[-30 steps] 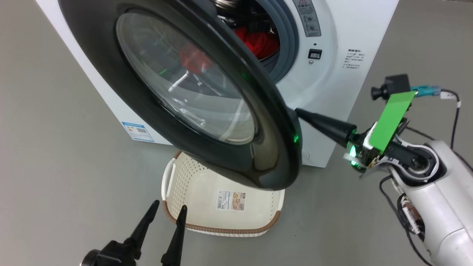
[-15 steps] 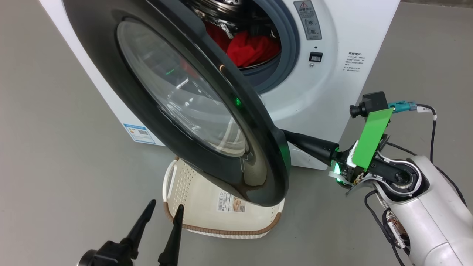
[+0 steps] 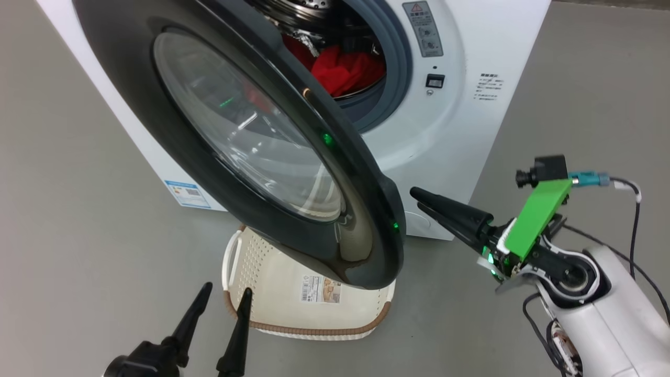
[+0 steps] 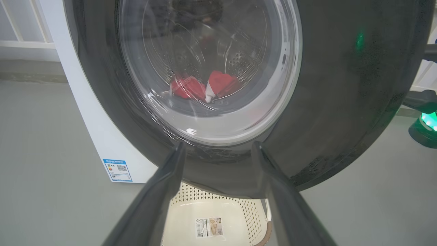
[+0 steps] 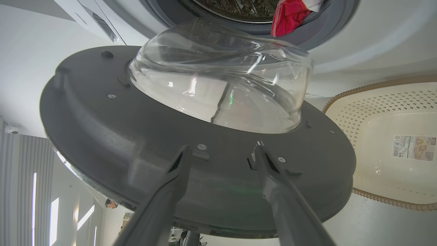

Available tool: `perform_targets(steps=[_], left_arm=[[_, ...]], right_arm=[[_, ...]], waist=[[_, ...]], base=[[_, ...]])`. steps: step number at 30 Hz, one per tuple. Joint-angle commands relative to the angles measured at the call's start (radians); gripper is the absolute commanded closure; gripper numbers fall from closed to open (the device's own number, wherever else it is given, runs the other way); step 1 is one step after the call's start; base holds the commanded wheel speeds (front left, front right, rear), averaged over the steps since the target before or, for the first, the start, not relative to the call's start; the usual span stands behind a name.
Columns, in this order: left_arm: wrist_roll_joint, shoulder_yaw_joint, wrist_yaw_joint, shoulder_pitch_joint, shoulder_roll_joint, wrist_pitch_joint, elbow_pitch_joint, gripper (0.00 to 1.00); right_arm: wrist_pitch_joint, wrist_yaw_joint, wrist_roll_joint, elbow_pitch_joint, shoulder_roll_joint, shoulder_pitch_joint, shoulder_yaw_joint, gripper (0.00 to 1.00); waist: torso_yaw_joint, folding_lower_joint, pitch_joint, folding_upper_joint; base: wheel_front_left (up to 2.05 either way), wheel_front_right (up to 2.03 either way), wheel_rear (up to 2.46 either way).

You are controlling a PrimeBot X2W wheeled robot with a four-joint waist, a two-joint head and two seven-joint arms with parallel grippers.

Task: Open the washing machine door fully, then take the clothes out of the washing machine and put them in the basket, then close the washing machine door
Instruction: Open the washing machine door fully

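Observation:
The washing machine door (image 3: 131, 89) stands partly swung out from the washing machine (image 3: 460, 120), hanging over the basket (image 3: 314, 309) on the floor. Red clothes (image 3: 340, 68) lie in the steel drum, and through the glass the clothes (image 4: 205, 87) also show. My right gripper (image 3: 417, 199) is open, just right of the door's lower rim and apart from it. From its wrist, the right gripper (image 5: 222, 148) faces the door's inner side (image 5: 102, 136) and the glass bowl (image 5: 218, 78), with nothing between its fingers. My left gripper (image 3: 225, 289) is open, low beside the basket's left rim; the left gripper (image 4: 218, 147) points at the door's outer face.
Grey floor surrounds the machine. The door's lower edge overhangs the basket (image 5: 392, 147), covering its back part. A blue label (image 3: 187, 193) marks the machine's lower left corner. My right forearm (image 3: 602, 314) and its cables occupy the lower right.
The door has swung further out. My right gripper, shut at the door's rim before, has opened and drawn back from it. The left gripper stays as it was.

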Motion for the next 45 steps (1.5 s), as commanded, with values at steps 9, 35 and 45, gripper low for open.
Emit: perform_targets(steps=[9, 35, 45], left_arm=[[-0.004, 0.053, -0.006, 0.013, 0.016, -0.012, -0.023, 0.0], [-0.005, 0.101, -0.006, 0.032, 0.015, -0.012, -0.018, 0.0], [-0.006, 0.1, -0.006, 0.042, 0.014, -0.012, -0.008, 0.0]], right_arm=[[-0.078, 0.005, -0.038, -0.049, 0.0, 0.107, -0.012, 0.0], [-0.418, 0.005, -0.177, -0.109, -0.028, 0.457, -0.04, 0.0], [-0.775, 0.005, -0.465, -0.037, -0.129, 0.448, 0.16, 0.0]], waist=[[-0.032, 0.0001, -0.009, 0.0], [-0.11, 0.0001, -0.013, 0.0], [-0.11, 0.0001, -0.029, 0.0]], base=[[0.0, 0.0, 0.0], [0.0, 0.0, 0.0], [0.0, 0.0, 0.0]])
